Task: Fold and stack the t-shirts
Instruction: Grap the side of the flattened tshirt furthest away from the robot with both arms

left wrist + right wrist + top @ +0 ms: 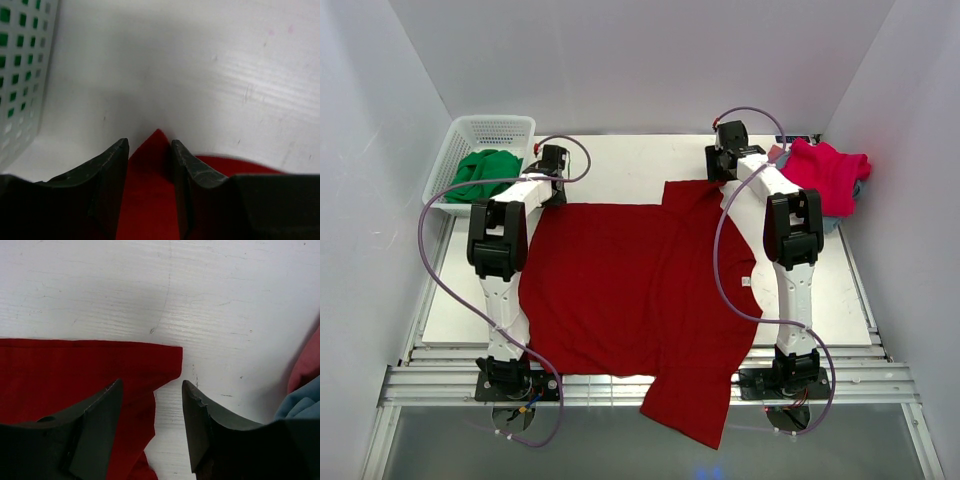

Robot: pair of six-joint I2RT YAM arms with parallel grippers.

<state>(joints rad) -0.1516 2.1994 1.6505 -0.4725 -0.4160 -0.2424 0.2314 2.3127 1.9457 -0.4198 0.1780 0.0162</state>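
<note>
Reaching low over the bench (620, 160), each with jaws parted, left end effector (150, 145) straddles a far corner of the dark red shirt (630, 290), right end effector (152, 385) its far-right edge; pink-red shirt (825, 170) lies beside

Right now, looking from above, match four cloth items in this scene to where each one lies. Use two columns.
1. large dark red short-sleeved t-shirt
2. bright pink-red t-shirt
3. green cloth
4. grey-blue folded cloth

A. in the white plastic basket
B. top of the far-right pile
C. spread across the middle
D. bottom of the far-right pile

Pairs: 1-C, 2-B, 3-A, 4-D
</note>
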